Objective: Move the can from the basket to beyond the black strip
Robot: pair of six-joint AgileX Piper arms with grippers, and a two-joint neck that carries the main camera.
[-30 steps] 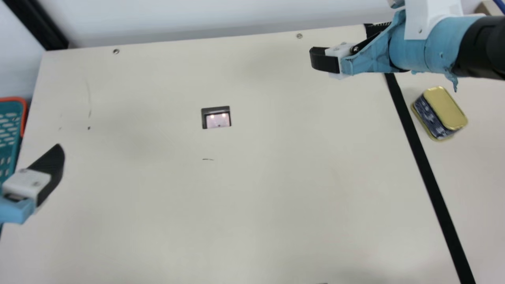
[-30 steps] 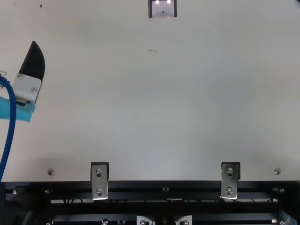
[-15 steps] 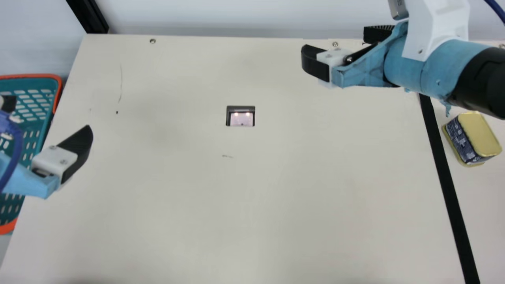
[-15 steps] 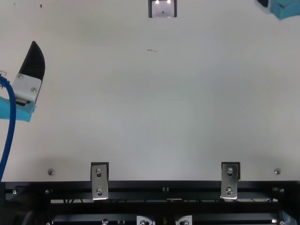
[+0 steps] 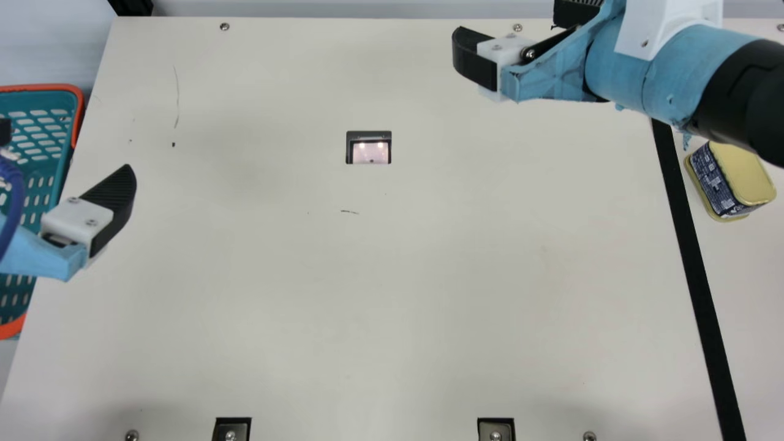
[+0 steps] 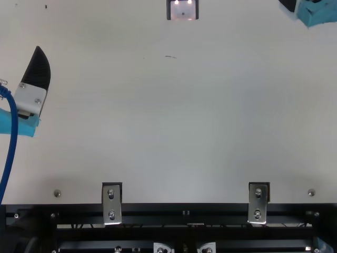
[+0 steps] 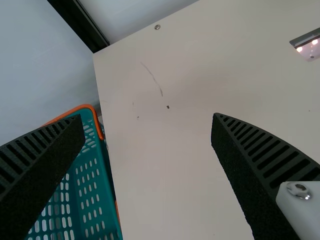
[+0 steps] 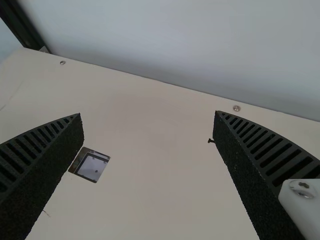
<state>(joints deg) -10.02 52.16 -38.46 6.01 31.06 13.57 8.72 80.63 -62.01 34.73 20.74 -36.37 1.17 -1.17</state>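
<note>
On the table to the right of the black strip (image 5: 696, 275) lies the gold-lidded can (image 5: 746, 174), its dark printed side facing the strip. My right gripper (image 5: 509, 19) is over the back of the table, left of the can, fingers apart; in its wrist view the gripper (image 8: 149, 117) has only tabletop between its fingers. At the left edge my left gripper (image 5: 66, 146) stands open beside and partly over the teal basket (image 5: 76, 116). In the left wrist view the gripper (image 7: 149, 119) holds nothing, and the basket (image 7: 90, 200) shows its slotted wall.
A small dark-framed plate (image 5: 369, 147) is set in the cream table (image 5: 398, 294). Behind the table's back edge stands a pale wall (image 8: 180, 40). Metal brackets (image 6: 111, 204) line the front edge, with a black frame (image 6: 184, 211) beyond.
In the top view my right gripper has come in at the upper right corner and moved leftward. The left arm stays still there. The neck camera has turned.
</note>
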